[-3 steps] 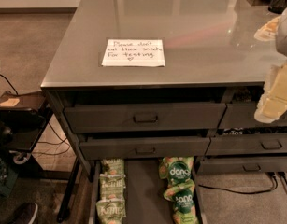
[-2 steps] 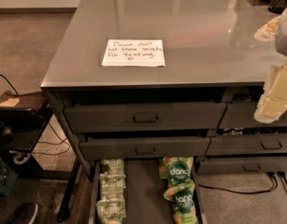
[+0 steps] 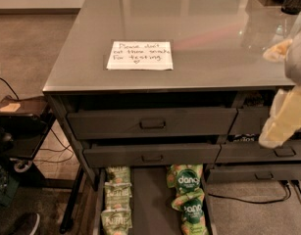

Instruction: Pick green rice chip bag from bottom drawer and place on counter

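Gripper (image 3: 266,98) at far right of view, up at the height of the counter surface (image 3: 199,28) and overlapping its right edge. It is blurred and near the lens. Two cream-coloured fingers (image 3: 283,119) show on a grey body. Jaws apart, nothing held between them.

Green rice chip bag (image 3: 185,177) lies in the bottom drawer (image 3: 150,199), well below and left of the jaws and well apart from them. It is crinkly, bright green, with a dark round "dang" badge. It is the farthest of a column along the drawer's right side. A second one like it (image 3: 191,208) overlaps its near edge.

Paler green bags (image 3: 118,196) with white script form a column on the drawer's left. A bare strip of flat dark drawer bottom runs between the two columns. The drawer is pulled out, dark grey metal.

Counter surface is smooth, glossy grey and reflective. A white handwritten note (image 3: 140,56) lies flat near its front edge, left of centre.

Two drawers above, upper drawer (image 3: 151,123) and middle drawer (image 3: 151,155), have dark fronts with recessed rectangular handles.

Black cables (image 3: 248,197) lie on the carpet at the right.

Against 0.7 s ago: gripper is a little lower; bags and note sit in the same places. No other change seen.
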You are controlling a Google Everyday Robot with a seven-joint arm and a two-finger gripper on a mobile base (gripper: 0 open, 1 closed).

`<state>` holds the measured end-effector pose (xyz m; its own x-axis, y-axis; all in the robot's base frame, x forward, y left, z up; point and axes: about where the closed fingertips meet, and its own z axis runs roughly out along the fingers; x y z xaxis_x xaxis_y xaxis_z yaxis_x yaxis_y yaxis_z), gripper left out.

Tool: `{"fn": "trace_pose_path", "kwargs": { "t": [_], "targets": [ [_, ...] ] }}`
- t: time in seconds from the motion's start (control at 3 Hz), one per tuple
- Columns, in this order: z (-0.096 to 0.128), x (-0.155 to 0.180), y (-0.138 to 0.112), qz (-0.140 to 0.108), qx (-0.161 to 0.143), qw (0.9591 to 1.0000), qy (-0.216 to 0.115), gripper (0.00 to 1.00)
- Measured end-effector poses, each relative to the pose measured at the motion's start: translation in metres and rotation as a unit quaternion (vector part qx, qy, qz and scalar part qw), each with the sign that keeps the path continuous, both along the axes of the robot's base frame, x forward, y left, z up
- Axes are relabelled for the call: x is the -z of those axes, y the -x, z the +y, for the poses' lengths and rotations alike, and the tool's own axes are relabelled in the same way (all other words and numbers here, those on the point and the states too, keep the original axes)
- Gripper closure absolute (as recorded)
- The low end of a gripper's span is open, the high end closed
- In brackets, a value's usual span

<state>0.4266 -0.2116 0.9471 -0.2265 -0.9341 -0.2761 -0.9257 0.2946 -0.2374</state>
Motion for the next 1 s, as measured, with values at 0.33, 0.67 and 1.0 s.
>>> {"fn": "trace_pose_path", "kwargs": {
  "t": [0.33,0.67,1.0],
  "targets": [
    [0.01,0.044,0.013,-0.003,-0.006,0.9991,-0.042,0.0],
    [0.021,0.096,0.019,0.0,-0.019,0.9959,-0.088,0.0],
    [0.029,0.153,0.021,0.019,-0.03,0.9897,-0.139,0.0]
  ]
}}
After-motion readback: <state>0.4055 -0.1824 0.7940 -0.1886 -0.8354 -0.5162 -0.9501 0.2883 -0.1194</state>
